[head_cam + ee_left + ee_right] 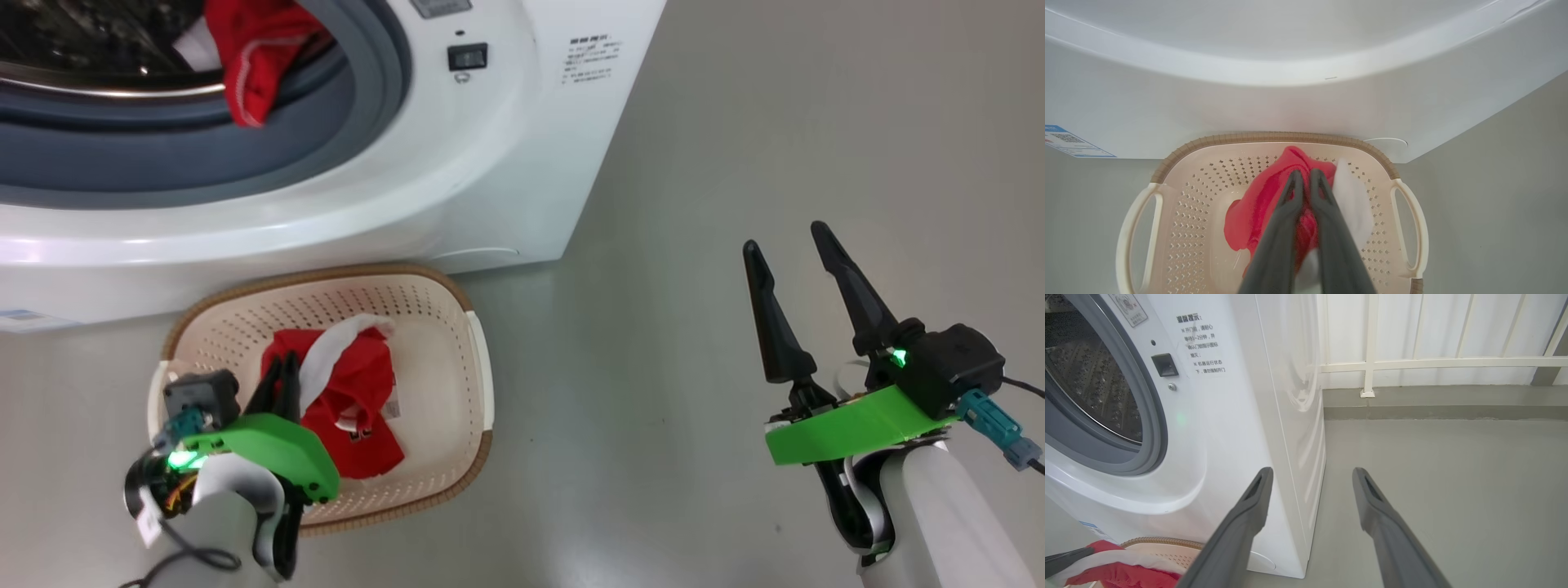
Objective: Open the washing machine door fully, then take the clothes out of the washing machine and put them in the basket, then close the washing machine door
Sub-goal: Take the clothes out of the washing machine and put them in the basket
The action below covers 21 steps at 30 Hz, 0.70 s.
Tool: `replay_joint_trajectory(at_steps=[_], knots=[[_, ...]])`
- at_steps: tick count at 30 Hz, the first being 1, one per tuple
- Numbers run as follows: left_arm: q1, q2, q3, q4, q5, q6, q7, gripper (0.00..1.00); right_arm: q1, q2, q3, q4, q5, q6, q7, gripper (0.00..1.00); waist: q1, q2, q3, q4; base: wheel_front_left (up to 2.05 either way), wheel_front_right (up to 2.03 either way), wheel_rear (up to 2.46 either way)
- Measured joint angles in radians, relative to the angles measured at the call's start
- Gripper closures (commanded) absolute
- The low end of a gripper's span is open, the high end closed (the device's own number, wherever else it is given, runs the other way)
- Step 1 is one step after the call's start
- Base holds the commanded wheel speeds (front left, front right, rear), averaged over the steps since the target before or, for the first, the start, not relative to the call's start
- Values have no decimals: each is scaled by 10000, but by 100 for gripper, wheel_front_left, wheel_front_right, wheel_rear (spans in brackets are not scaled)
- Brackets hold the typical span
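1. Left gripper (282,363): you find it lowered into the basket (343,271), over the near-left part of the basket bottom. Its 2 fingers are pressed together on the red garment (359,408). In the left wrist view the cloth rises to a peak at the fingertips.

2. Red garment: it lies across the middle of the basket bottom. A white band curls over its far side.

3. Basket: it stands on the grey floor (735,122). Its far rim sits just beside the foot of the washing machine (506,163), near the machine's right front corner. The left wrist view shows you both side handles.

4. Right gripper (784,237): it hangs over bare floor, well apart from the basket's right rim. Its 2 fingers are spread wide with nothing between them.

5. Washing machine: the drum (82,41) is uncovered. A second red garment (253,57) hangs from the lower edge of the drum down onto the grey rubber ring (245,155), toward the right side of the opening.

6. Background: in the right wrist view, a white railing (1372,363) runs along the far edge of the floor, behind the machine.
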Motion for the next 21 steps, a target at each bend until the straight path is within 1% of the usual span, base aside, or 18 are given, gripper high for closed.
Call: replay_joint_trajectory(at_steps=[1, 3, 5, 10, 15, 20, 21], knots=[[-460, 6, 4, 828, -65, -81, 82, 100, -69, 0, 17, 0, 2, 0, 0, 0, 0, 0, 167, -61, 0, 0, 0], [-857, 17, 27, 1593, -150, -148, 215, 100, -136, 0, 73, -15, 4, 0, 0, 0, 0, 0, 319, -133, 0, 0, 0], [-1216, 21, 81, 2337, -343, -326, 531, 100, -208, 2, 111, -17, 23, 0, 0, 0, 0, 0, 464, -219, 0, 0, 0], [-1894, 67, 119, 3611, -667, -669, 1053, 100, -430, 0, 157, -73, 198, 0, 0, 0, 0, 0, 808, -441, 0, 0, 0], [-2188, 205, -6, 4299, -731, -842, 1427, 100, -579, 0, 213, -105, 268, 0, 0, 0, 0, 0, 1137, -651, 0, 0, 0], [-2264, 234, -234, 4475, -746, -920, 1473, 100, -652, 0, 270, -107, 270, 0, 0, 0, 0, 0, 1348, -836, 0, 0, 0], [-2264, 236, -272, 4504, -748, -920, 1455, 79, -699, 0, 268, -111, 270, 0, 0, 0, 0, 0, 1366, -861, 0, 0, 0]])
